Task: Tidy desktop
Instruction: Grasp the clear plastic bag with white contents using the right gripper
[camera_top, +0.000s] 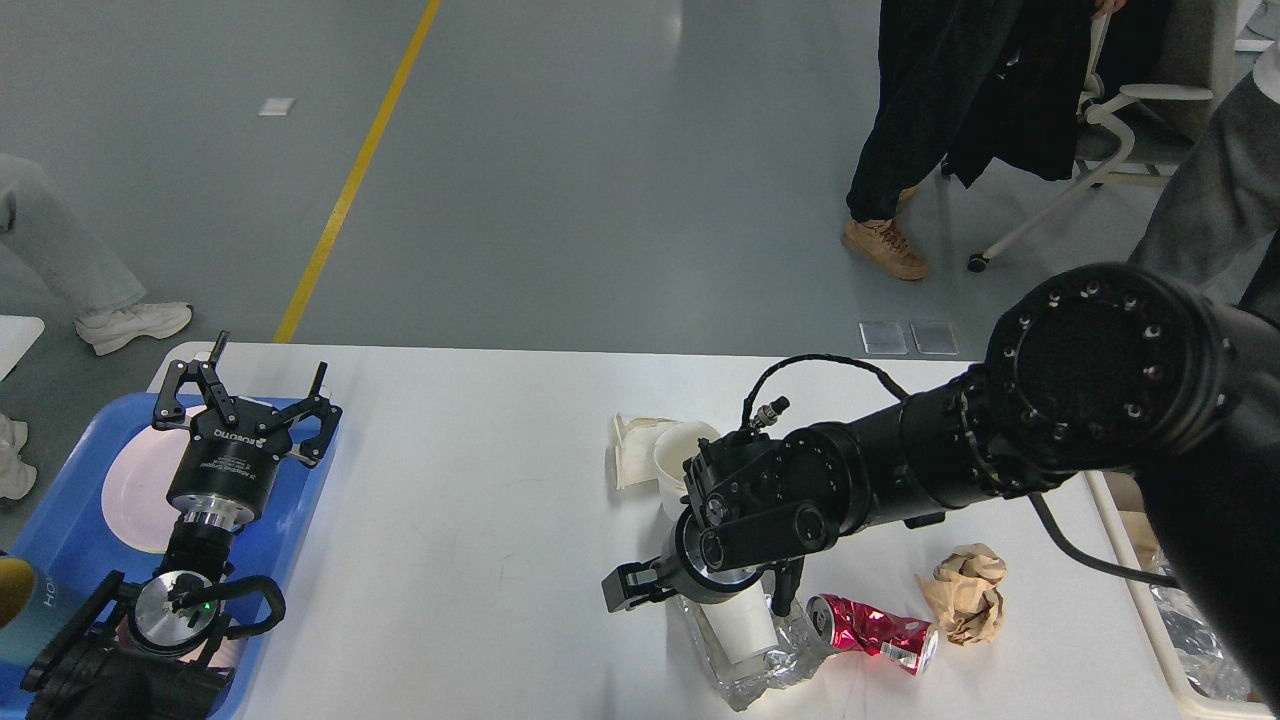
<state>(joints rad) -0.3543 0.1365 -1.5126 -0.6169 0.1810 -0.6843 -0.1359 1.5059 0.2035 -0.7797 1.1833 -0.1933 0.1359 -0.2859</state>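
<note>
White paper cup (740, 630) lies on crinkled foil (745, 670) directly under the right claw (700, 595), its long axis running from the far end toward the near edge of the desktop (480, 500). The claw's fingers straddle the cup's top; they have not clenched. The right arm is far nearer. The left claw (245, 400) hangs released, well off leftward over the tray (300, 500).
</note>
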